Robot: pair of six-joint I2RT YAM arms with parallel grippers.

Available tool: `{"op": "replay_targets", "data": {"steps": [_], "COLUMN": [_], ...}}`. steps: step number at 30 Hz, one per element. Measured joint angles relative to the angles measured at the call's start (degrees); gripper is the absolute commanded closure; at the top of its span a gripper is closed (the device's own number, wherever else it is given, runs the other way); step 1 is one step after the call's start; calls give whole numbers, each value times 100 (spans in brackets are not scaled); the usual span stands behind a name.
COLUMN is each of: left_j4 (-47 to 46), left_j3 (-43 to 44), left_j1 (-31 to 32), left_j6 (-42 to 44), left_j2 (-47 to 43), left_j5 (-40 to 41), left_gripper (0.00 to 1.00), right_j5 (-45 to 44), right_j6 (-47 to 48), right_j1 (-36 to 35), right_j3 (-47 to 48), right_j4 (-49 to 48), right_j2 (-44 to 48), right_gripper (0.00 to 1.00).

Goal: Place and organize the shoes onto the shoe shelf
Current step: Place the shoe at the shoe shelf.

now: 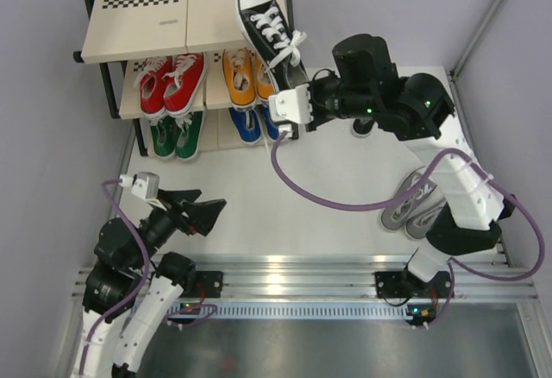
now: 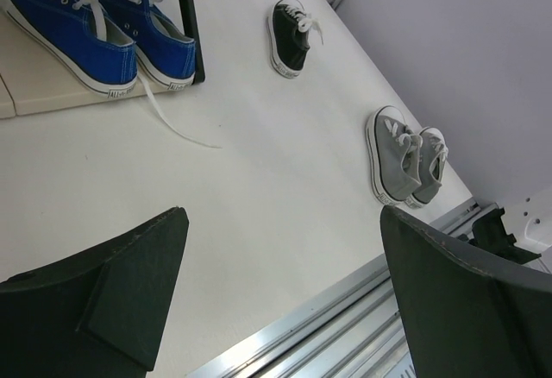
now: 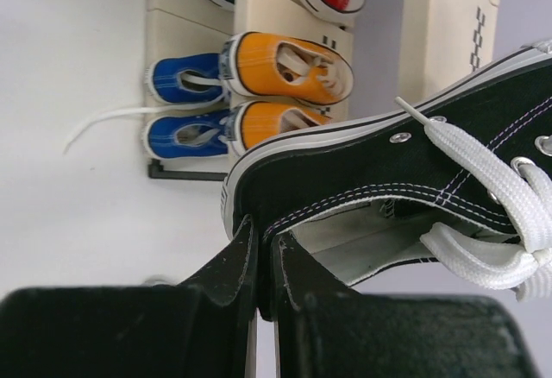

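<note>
The shoe shelf (image 1: 138, 24) stands at the back left. It holds a red pair (image 1: 172, 80) and an orange pair (image 1: 241, 72) on the middle tier, with a green pair (image 1: 177, 132) and a blue pair (image 1: 250, 123) below. My right gripper (image 3: 267, 240) is shut on the heel wall of a black shoe (image 1: 263, 24), held tilted above the right end of the top board. A second black shoe (image 2: 291, 34) and the grey pair (image 2: 405, 158) lie on the table. My left gripper (image 2: 283, 214) hangs open over bare table at the front left, holding nothing.
A loose white lace (image 2: 177, 128) from the blue pair trails onto the table. The grey pair (image 1: 414, 205) lies partly under the right arm. A metal rail (image 1: 302, 274) runs along the near edge, and grey walls close in both sides.
</note>
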State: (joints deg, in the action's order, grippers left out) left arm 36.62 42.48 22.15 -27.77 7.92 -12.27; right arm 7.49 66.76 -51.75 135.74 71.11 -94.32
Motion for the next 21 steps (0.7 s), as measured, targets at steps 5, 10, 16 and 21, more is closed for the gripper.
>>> {"op": "replay_targets", "data": {"steps": [5,10,16,21], "left_j4": [92,153,160,162], "left_j3": [-103,-186,-299,-389], "left_j1": [0,0,0,0], "left_j6": [-22,-42,-74,-105], "left_j2": [-96,-208,-334,-472], "left_j5": [20,31,26,17], "left_gripper": [2,2,2,2], "right_j5": [-503,-940,-1298,-1499], "right_j6": [-46,15,173,315], "right_j1": [0,0,0,0], "right_j3": [289,424,553,658], "right_j4": [-684,-1296,-1753,-2100], "right_j2": [-581,-997,-1252,-1408], "right_gripper": [100,100,100,100]}}
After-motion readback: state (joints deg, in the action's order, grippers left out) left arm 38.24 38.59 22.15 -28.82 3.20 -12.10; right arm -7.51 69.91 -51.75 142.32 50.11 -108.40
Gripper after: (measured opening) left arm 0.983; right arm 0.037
